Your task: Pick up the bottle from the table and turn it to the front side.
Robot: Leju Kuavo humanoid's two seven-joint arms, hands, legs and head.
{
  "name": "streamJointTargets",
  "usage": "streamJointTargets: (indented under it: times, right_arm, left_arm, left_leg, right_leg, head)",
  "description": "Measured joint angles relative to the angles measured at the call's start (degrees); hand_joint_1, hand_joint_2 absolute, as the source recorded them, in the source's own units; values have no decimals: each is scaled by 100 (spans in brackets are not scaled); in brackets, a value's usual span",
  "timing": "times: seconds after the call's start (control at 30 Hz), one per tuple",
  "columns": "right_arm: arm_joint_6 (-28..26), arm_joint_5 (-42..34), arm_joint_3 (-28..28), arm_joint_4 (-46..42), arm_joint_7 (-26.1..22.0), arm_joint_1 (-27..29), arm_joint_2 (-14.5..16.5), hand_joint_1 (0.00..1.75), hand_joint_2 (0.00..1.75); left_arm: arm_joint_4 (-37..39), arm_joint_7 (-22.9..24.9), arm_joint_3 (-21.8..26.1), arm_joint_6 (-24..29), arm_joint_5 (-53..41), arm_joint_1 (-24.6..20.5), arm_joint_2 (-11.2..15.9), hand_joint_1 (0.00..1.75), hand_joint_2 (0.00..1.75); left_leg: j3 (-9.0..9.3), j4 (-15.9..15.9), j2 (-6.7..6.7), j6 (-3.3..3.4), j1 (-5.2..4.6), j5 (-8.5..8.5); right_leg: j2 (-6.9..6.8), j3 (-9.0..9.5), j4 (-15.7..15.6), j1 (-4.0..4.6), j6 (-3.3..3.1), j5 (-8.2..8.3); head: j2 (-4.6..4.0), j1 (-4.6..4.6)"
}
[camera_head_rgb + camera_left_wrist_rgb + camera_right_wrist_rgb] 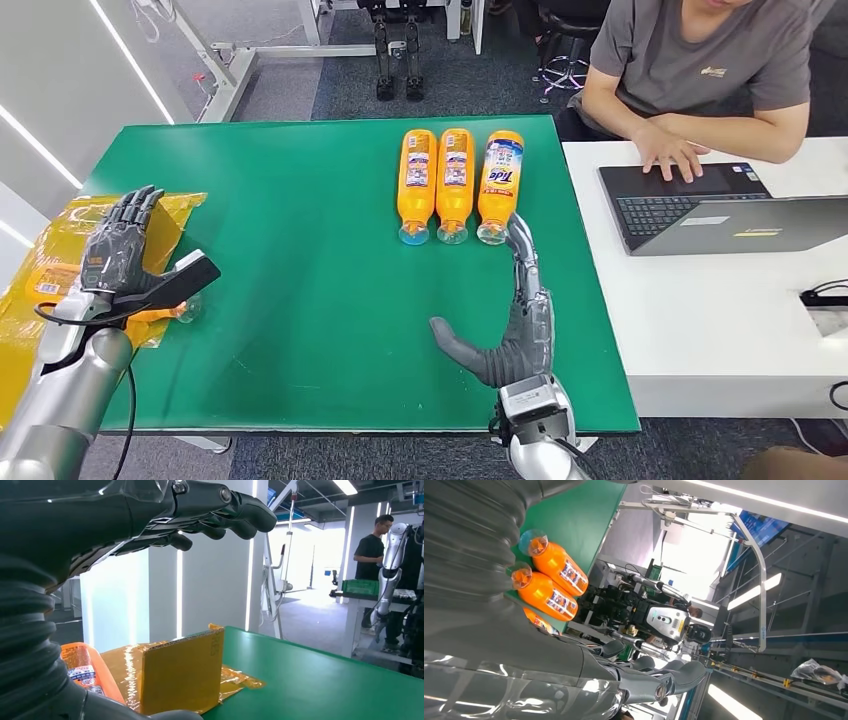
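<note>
Three orange bottles lie side by side at the far middle of the green table [300, 250], caps toward me. The left bottle [416, 185] and middle bottle [455, 182] show small labels; the right bottle [500, 180] shows a Tide label. My right hand [515, 320] is raised above the table just in front of the right bottle, fingers stretched toward its cap, thumb out, holding nothing. In the right wrist view two of the orange bottles [556, 567] lie beyond the fingers [659, 677]. My left hand [118, 250] hovers open over a yellow bag at the table's left edge.
The yellow bag [60, 235] holds more orange bottles [45, 282]; in the left wrist view it is a yellow box [182, 672] with a bottle [82, 672] beside it. A person [700, 70] types on a laptop [700, 205] on the white table [720, 320] to the right.
</note>
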Motion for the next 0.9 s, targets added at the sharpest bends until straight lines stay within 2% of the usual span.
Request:
streamJointTargets:
  times: [0.13,0.3,0.4,0.53,0.6,0.73,0.9]
  right_arm:
    - [-25,-88,12,38,-51,-3,-2,0,175]
    - [-101,-186,54,128,-94,-12,-1,0,175]
    - [-114,-249,94,186,-107,-27,0,0,175]
    - [-122,-380,161,263,-192,-68,0,0,175]
    - [-138,-453,180,300,-252,-105,0,0,175]
    - [-225,-557,212,354,-312,-211,0,0,175]
    - [-507,-663,270,364,-364,-319,1,0,175]
  left_arm:
    - [-174,-295,140,286,486,76,-69,0,175]
    - [-544,-755,467,724,1552,228,-185,0,175]
    - [-907,-957,639,850,2501,386,-276,0,175]
    - [-1680,-997,613,833,4122,654,-454,0,175]
    - [-2147,-1015,503,784,4734,777,-609,0,175]
    - [-2886,-1036,271,611,5340,938,-967,0,175]
    - [-3560,-1037,150,153,5930,1104,-1648,0,175]
  left_leg:
    - [-2,0,0,0,0,0]
    - [-3,0,0,0,-1,0]
    - [-4,0,0,1,-1,0]
    - [-5,1,-2,2,-1,-1]
    - [-10,2,-9,3,-1,-1]
    - [-15,8,-14,5,-1,-2]
    - [-21,15,-19,12,-2,-4]
  right_leg:
    - [0,0,0,0,0,0]
    - [0,-1,-1,0,0,0]
    - [-1,-3,-2,0,1,-1]
    - [-3,-6,-4,-1,2,-1]
    - [-10,-6,-5,-1,2,-1]
    - [-15,-5,-6,-2,6,2]
    - [-21,-5,-7,-3,10,3]
  head:
    - [0,0]
    - [0,0]
    - [0,-1]
    - [0,-1]
    - [0,0]
    - [0,-1]
    - [0,0]
